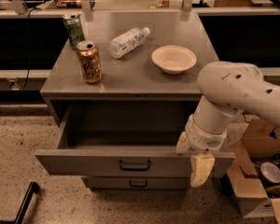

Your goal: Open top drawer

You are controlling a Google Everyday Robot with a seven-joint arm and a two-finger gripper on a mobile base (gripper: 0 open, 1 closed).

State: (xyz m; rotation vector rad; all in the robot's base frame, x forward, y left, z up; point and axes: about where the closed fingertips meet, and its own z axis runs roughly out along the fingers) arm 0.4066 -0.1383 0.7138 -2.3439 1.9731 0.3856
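Now straddling the front of the pulled-out top drawer (84,161) near its right end with the gripper (192,159), one finger either side.

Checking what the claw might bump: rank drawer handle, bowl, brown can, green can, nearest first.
1. Drawer handle, left of the claw, which sits at the right front of the top drawer.
2. Bowl, countertop, right.
3. Brown can, front left.
4. Green can, back left.
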